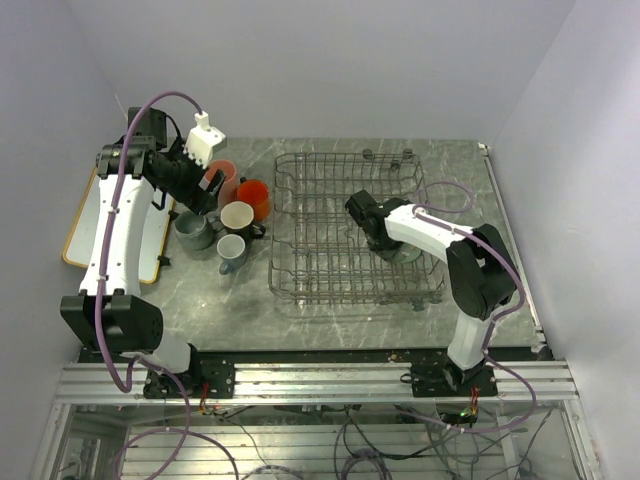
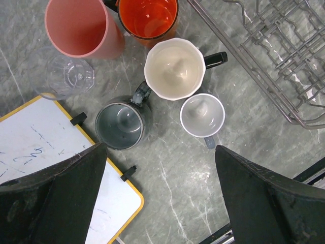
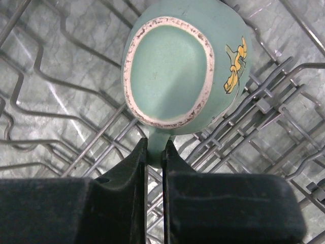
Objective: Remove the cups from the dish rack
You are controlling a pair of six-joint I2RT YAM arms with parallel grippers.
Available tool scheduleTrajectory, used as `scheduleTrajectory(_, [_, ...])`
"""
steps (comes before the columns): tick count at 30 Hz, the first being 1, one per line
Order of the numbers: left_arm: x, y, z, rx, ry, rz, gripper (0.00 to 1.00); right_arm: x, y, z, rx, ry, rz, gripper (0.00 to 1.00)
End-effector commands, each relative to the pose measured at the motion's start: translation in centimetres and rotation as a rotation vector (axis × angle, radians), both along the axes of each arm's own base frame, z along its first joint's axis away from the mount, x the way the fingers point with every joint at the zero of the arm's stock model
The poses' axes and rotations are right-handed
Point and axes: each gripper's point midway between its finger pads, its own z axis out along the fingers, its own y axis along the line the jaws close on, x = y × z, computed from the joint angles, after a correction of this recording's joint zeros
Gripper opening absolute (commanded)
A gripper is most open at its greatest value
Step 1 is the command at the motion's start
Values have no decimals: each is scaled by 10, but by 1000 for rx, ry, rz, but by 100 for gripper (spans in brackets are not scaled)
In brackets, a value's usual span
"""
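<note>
The mint-green mug (image 3: 172,71) lies bottom-up inside the grey wire dish rack (image 3: 61,101), and my right gripper (image 3: 155,147) is shut on its handle. From above, that gripper (image 1: 385,243) and the mug (image 1: 407,253) are at the rack's (image 1: 300,170) right middle. My left gripper (image 2: 160,152) is open and empty, above the table left of the rack. Below it stand the pink tumbler (image 2: 81,28), the orange mug (image 2: 148,18), the black mug with cream inside (image 2: 175,68), a dark grey mug (image 2: 121,124), a light grey mug (image 2: 203,116) and the clear glass (image 2: 73,76).
A white board with a yellow-wood frame (image 2: 45,152) lies at the table's left edge, right beside the dark grey mug. The rack's near-left corner (image 2: 284,61) is close to the light grey mug. Walls close in the back and both sides.
</note>
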Motion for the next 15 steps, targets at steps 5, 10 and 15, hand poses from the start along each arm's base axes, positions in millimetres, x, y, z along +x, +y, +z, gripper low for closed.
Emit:
scheduleTrajectory(5, [-19,-13,6,-24,-26,-108,99,-1,34,58,35,-139,158,0])
scheduleTrajectory(10, [-34,-27,3,-57,-80,-234,100,-6,71,103,212,-239,357,0])
scheduleTrajectory(15, [-46,-64,-20,-50,-148,-389,99,-16,128,136,453,-250,626,0])
